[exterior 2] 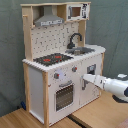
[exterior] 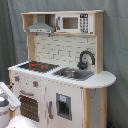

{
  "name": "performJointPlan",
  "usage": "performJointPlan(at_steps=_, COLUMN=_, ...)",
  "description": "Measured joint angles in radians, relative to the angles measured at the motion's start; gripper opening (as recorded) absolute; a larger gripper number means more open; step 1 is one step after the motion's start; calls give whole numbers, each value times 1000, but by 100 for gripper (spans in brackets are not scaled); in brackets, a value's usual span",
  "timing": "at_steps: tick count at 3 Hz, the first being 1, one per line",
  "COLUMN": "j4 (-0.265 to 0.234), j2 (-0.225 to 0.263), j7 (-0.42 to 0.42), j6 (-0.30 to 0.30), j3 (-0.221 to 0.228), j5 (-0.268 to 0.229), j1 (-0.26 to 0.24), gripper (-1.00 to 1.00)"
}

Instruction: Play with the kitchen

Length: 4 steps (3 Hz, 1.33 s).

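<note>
1. Kitchen [exterior 2: 60, 70] stands upright on the wooden surface [exterior 2: 95, 116], filling the middle of both exterior views; its stovetop [exterior 2: 52, 59] and sink [exterior 2: 82, 50] sit side by side on top, and the oven door [exterior 2: 64, 95] is below the stove.
2. My arm comes in from the second exterior view's right, lying roughly level, with my claw [exterior 2: 86, 78] pointing at the front panel just beside the oven door, below the knobs [exterior 2: 65, 73].
3. My claw's tip is in the air, well short of that panel.
4. I cannot tell how far it is parted, and I see nothing held in it.
</note>
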Motion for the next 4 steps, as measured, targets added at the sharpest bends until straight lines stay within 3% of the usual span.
performJointPlan(at_steps=2, j4=1, j2=-2, j7=212, j6=0, j3=61, j5=0, j1=-15, gripper=100)
performJointPlan(at_steps=4, j4=8, j2=-3, j7=430, j6=5, j3=68, j5=0, j1=-51, gripper=100)
